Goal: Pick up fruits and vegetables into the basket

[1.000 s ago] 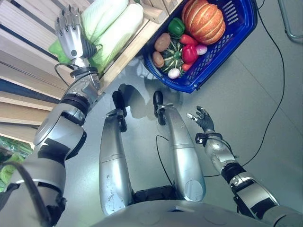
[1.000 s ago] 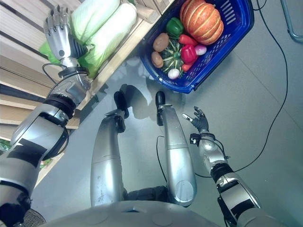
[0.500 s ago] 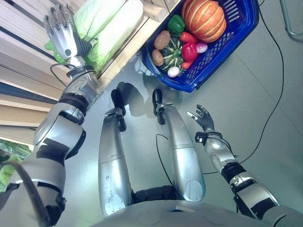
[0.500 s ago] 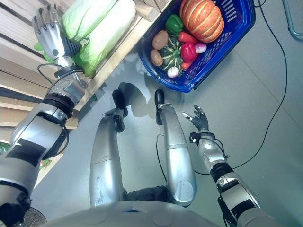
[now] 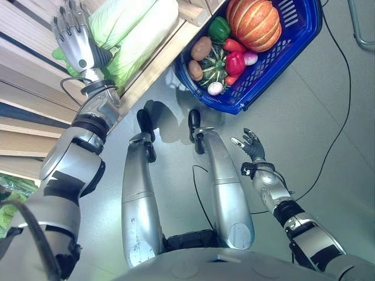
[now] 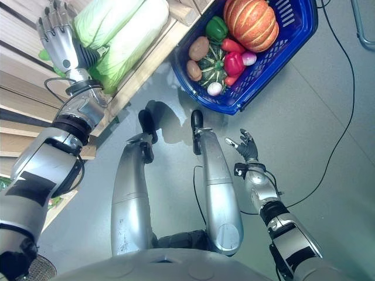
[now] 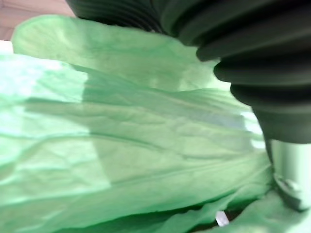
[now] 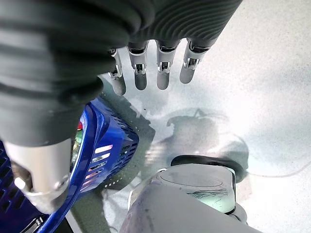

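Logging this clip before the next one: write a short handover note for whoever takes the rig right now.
Left robot hand: open, empty, fingers straight, raised over the cabbages on the wooden shelf.
Right robot hand: open, empty, idle low over the floor.
Done: blue basket on the floor holds a pumpkin, peppers, potatoes and a small squash.
Left: grasp the cabbages and move them into the basket.

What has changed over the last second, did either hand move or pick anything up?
The left hand slid sideways along the shelf, away from the basket, and stays open above the cabbages' green leaf ends. It took hold of nothing. The right hand stays open and idle over the floor, and the basket's load looks the same.
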Available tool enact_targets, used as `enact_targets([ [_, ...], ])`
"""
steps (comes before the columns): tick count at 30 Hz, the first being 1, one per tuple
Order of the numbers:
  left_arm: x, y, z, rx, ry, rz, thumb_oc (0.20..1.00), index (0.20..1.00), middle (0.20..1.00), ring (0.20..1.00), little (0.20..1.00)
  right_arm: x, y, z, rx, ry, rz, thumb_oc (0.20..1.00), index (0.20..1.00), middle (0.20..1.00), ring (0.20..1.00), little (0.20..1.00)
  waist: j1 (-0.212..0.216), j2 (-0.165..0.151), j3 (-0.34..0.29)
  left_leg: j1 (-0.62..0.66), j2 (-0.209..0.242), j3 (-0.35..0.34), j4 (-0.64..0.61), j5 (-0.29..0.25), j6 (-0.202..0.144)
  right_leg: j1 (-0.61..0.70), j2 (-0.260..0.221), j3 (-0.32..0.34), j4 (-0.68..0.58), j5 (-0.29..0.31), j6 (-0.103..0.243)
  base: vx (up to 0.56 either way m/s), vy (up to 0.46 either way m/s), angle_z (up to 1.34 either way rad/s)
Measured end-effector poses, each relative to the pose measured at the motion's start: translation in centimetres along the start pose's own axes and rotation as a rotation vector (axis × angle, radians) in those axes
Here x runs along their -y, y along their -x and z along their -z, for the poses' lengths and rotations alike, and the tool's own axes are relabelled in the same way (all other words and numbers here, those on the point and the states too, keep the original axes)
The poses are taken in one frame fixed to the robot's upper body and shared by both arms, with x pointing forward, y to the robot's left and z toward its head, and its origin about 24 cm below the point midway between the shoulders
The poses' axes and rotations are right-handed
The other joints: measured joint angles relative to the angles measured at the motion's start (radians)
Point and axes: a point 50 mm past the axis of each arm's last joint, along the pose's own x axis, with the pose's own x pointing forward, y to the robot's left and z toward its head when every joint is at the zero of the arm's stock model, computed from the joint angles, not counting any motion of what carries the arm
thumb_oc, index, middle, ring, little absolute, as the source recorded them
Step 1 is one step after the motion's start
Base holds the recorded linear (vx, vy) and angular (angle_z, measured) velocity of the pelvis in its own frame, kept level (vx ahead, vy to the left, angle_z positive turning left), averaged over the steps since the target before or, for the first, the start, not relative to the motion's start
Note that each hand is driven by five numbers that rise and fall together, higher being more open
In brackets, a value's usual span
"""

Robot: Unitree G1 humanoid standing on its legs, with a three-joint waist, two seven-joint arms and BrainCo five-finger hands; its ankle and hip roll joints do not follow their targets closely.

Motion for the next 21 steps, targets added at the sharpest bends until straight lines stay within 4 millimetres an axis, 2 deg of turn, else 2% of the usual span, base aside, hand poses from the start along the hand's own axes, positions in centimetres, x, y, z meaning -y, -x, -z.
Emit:
enact_targets([
  [16, 0.2, 0.1, -0.4, 0.032, 0.026, 0.039, 0.2, 0.2, 0.2, 0.2, 0.2, 0.0, 0.0, 0.0, 0.0, 0.0, 0.0, 1.0, 1.0, 1.0, 1.0, 1.0, -0.002, -0.001, 0.0, 0.012, -0.001, 0.001, -0.011, 0.006, 0.0, 0.011, -0.001, -0.001, -0.006, 0.005, -0.003, 0.0, -0.004, 0.0],
  [18, 0.4, 0.4, 0.4, 0.031, 0.034, 0.047, 0.2, 0.2, 0.2, 0.2, 0.2, -0.4, 0.2, 0.3, -0.007, -0.009, -0.006, 1.0, 1.0, 1.0, 1.0, 1.0, 0.0, -0.013, 0.006, 0.054, -0.001, 0.003, -0.028, 0.007, -0.002, 0.05, -0.001, -0.002, -0.017, 0.006, -0.004, 0.01, -0.017, 0.0],
  [21, 0.8, 1.5, 1.0, 0.036, 0.093, 0.065, 0.2, 0.2, 0.2, 0.2, 0.2, -0.4, 0.6, 1.1, -0.031, -0.011, -0.003, 1.0, 1.0, 1.0, 1.0, 1.0, 0.009, -0.013, 0.005, 0.136, -0.005, 0.0, -0.088, 0.021, -0.012, 0.128, -0.002, -0.009, -0.066, 0.008, 0.0, 0.02, -0.032, 0.06],
])
